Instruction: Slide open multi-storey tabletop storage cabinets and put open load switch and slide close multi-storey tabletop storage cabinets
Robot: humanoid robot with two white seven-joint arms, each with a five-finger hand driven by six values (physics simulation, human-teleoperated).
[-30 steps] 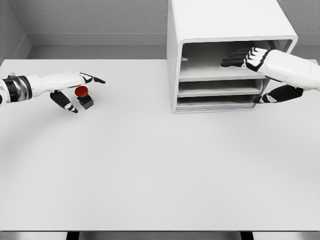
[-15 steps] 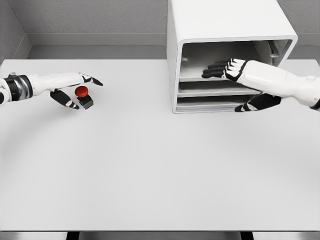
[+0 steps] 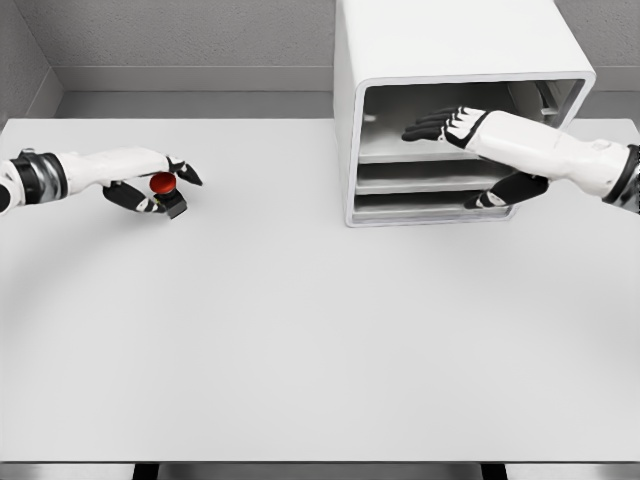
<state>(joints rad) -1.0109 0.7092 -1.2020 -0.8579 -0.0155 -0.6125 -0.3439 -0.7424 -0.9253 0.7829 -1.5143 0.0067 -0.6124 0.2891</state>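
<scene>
Over at the far left of the white surface (image 3: pixel 300 330), the left hand (image 3: pixel 140 175) has its fingers curling loosely around the red-capped load switch (image 3: pixel 167 192), which sits on the surface; I cannot tell if the grip is firm. Across the way, the right hand (image 3: pixel 480 135) reaches flat, fingers spread and holding nothing, into the top compartment of the white storage cabinet (image 3: pixel 450 60), thumb hanging below by the lower drawers.
</scene>
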